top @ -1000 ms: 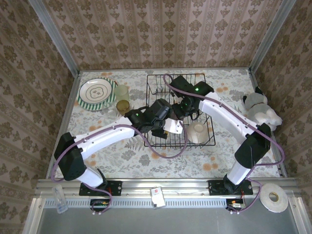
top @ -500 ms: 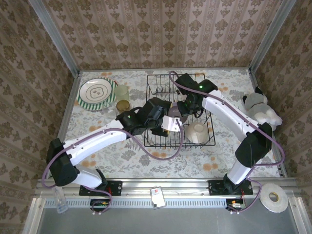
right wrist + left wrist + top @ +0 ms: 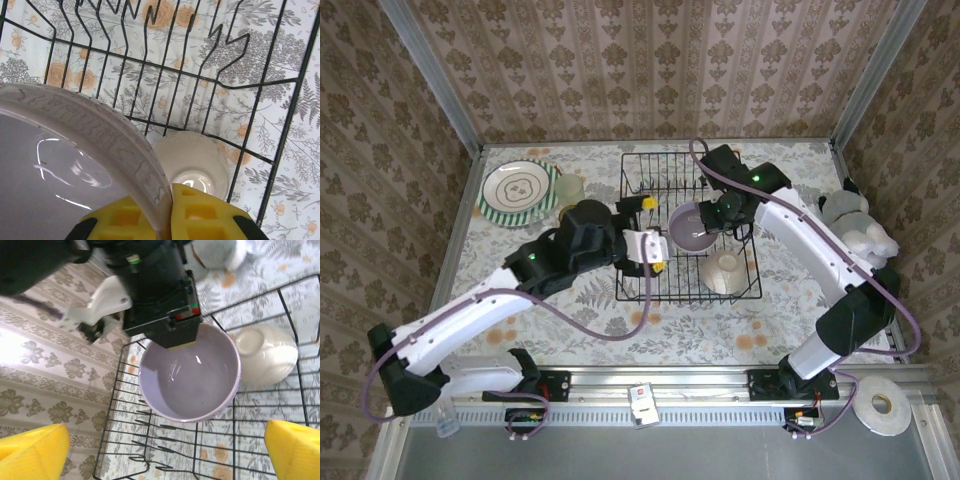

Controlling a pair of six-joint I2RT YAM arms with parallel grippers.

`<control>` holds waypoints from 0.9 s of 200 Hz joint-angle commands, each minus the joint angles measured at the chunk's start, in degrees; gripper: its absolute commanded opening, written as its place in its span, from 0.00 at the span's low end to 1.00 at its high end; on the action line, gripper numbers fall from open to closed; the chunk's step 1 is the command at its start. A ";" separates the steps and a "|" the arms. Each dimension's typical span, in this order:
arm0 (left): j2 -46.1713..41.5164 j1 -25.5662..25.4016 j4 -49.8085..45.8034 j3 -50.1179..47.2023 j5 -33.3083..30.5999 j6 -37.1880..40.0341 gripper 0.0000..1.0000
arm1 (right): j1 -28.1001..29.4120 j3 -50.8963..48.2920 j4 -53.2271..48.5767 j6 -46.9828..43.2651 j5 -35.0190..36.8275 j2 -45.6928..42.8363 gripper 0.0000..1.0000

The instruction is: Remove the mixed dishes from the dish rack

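The lilac bowl (image 3: pixel 690 229) hangs tilted above the black wire dish rack (image 3: pixel 748 293), its rim pinched between the yellow pads of my right gripper (image 3: pixel 713 227), which is shut on it. In the right wrist view the pads (image 3: pixel 205 215) clamp the lilac bowl (image 3: pixel 60 165) at its edge. My left gripper (image 3: pixel 660 236) stands wide open at the rack's left side, facing the lilac bowl (image 3: pixel 189 377) with its fingertips (image 3: pixel 35 450) apart and holding nothing. A cream bowl (image 3: pixel 725 270) lies upside down in the rack.
A green-striped plate (image 3: pixel 519 187) and a pale tumbler (image 3: pixel 570 187) sit on the table left of the rack. A white-grey soft toy (image 3: pixel 860 225) lies at the right edge. A tape roll (image 3: pixel 881 405) rests on the front ledge.
My right gripper has shifted right with the lilac bowl. My left arm has risen, its gripper now at the rack's left edge.
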 commanded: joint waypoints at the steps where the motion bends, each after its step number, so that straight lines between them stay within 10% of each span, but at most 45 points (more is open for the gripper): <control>1: -4.68 2.50 6.20 -2.56 5.38 -9.48 1.00 | -1.38 0.05 2.02 1.99 0.93 -4.32 0.00; 83: -13.24 20.03 9.25 -7.58 12.87 -41.75 1.00 | -9.99 -0.68 4.06 7.53 -2.54 -12.15 0.00; 180: -14.99 43.02 9.10 -16.10 28.46 -71.24 1.00 | -34.38 -1.93 12.11 18.98 -11.07 -7.97 0.00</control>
